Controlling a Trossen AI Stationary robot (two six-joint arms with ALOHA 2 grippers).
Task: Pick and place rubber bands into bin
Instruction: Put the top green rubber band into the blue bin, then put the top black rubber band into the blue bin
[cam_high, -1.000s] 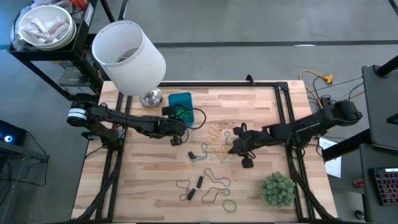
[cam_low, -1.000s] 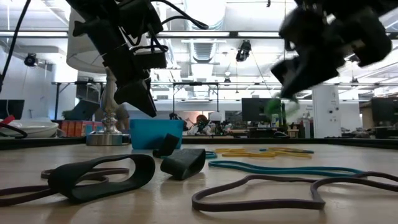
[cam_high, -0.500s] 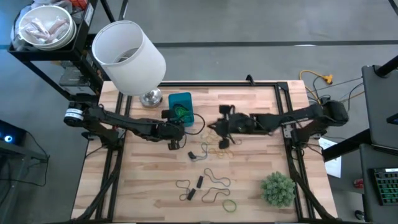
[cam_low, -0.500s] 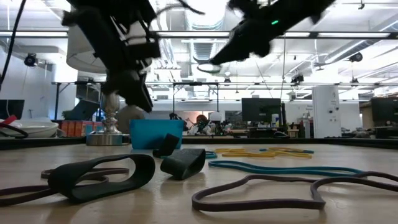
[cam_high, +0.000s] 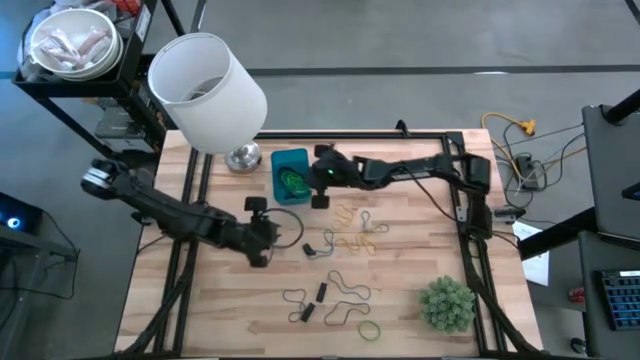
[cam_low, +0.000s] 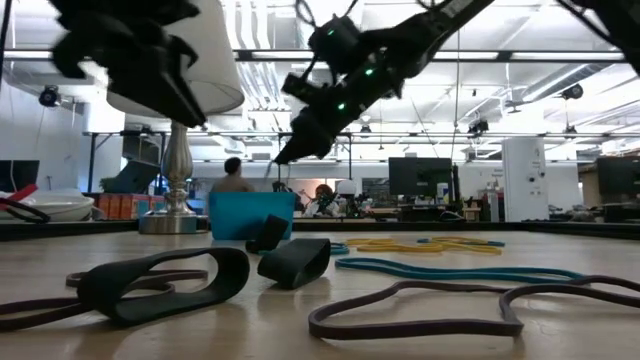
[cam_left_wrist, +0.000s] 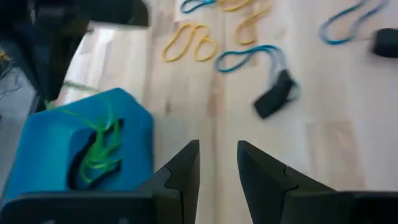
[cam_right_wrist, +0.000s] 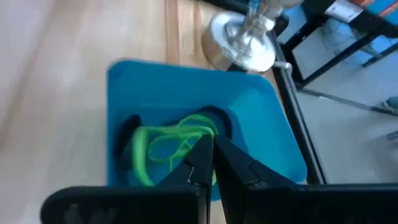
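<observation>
While green rubber bands (cam_right_wrist: 168, 146) already lie tangled in the bin (cam_high: 290, 175), whose long axis runs away from the front edge beside the lamp base (cam_high: 242, 158), the right gripper (cam_high: 322, 178), pressed together, reaches just over the bin's right rim, and the left gripper (cam_high: 262, 228), part open, is held back over bare wood.

We see a blue bin (cam_high: 290, 175) holding bright green bands (cam_right_wrist: 166, 146); yellow bands (cam_high: 352, 228) and dark loops (cam_high: 345, 290) on the pale striped wood desk (cam_high: 420, 250); a white shade (cam_high: 205, 90); a green plant (cam_high: 446, 303).
</observation>
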